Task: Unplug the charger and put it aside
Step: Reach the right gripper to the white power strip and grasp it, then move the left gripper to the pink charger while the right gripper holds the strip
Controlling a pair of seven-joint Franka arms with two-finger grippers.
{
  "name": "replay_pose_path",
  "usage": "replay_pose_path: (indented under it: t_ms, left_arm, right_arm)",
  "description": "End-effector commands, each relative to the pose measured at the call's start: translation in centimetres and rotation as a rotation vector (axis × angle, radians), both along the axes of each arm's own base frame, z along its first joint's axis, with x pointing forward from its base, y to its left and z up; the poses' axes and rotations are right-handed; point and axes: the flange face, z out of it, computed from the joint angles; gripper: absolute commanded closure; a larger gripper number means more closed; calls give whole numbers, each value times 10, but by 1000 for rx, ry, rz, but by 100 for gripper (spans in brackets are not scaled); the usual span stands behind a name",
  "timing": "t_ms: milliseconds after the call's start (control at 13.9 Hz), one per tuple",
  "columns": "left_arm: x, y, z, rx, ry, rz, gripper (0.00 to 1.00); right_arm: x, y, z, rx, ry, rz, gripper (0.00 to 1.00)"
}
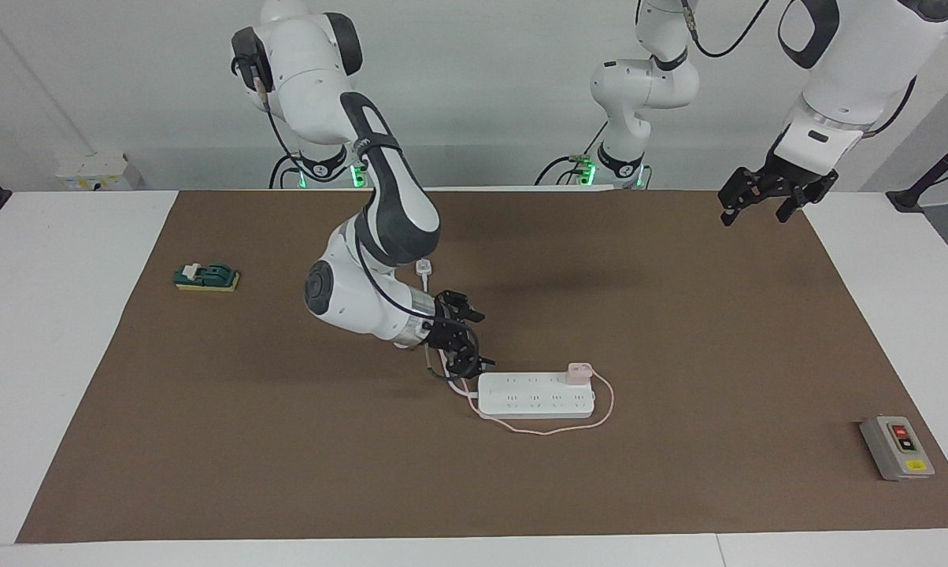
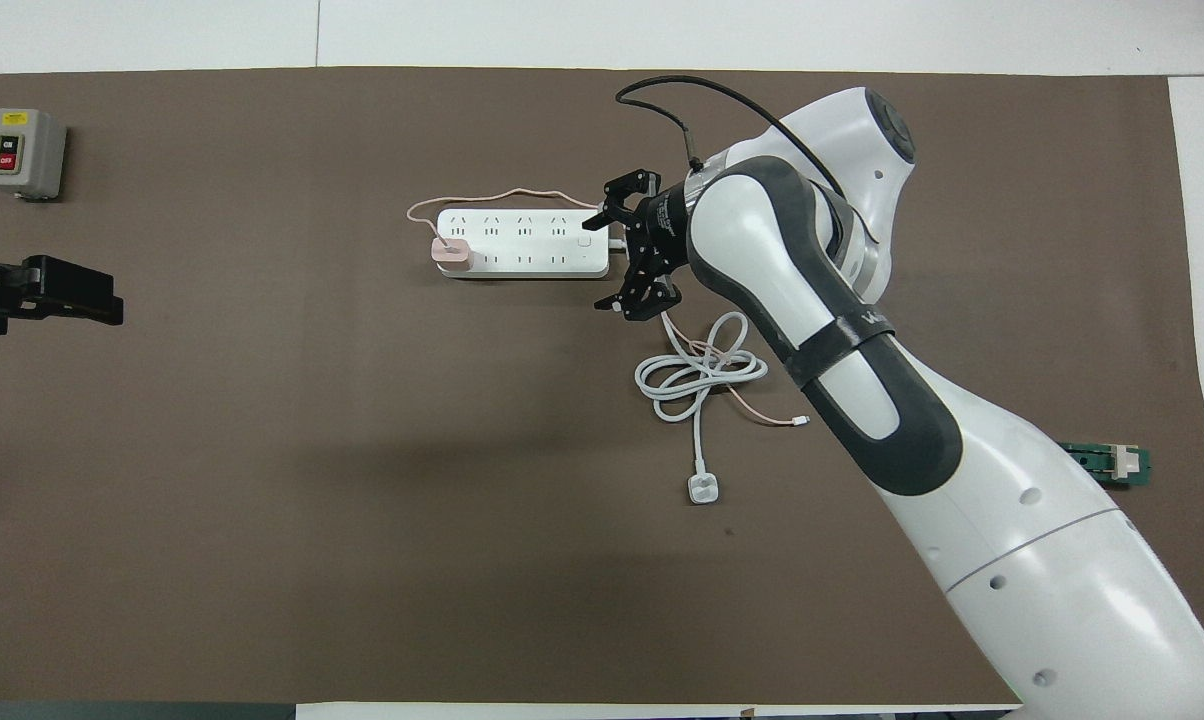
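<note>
The charger (image 1: 579,372) is a small pale pink cube plugged into the white power strip (image 1: 535,395) at the strip's end toward the left arm. It also shows in the overhead view (image 2: 451,254), on the power strip (image 2: 522,245). Its thin pink cable (image 1: 553,430) loops around the strip and runs to the coiled cord. My right gripper (image 1: 474,339) is open and low at the strip's other end, with its fingers spread wider than the strip (image 2: 599,262). My left gripper (image 1: 765,201) waits open, raised over the mat's edge at the left arm's end.
The strip's thick white cord (image 2: 697,375) lies coiled nearer to the robots, under the right arm, with its white plug (image 2: 703,489) nearer still. A grey switch box (image 1: 897,446) sits at the left arm's end. A green and yellow block (image 1: 206,277) sits at the right arm's end.
</note>
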Motion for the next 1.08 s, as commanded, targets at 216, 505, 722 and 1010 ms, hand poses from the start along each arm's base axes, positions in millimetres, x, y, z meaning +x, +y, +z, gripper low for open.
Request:
replay_pose_path:
  t_ms: [216,505,722,1010]
  left_arm:
    - [-10,-18,-8,5,-26,509,0]
    - [9,-70,-41,-14,-57,959,0]
    - [46,-127,-100,21,-40,1173,0]
    - [82,-164,-162,1,-10,1367,0]
  right_arm:
    - [36,31,-53,20,18,-43,0]
    - [36,40,-67,18,-11,0,0]
    - [36,41,-69,15,-38,12,0]
    - [39,42,-74,14,-60,14,0]
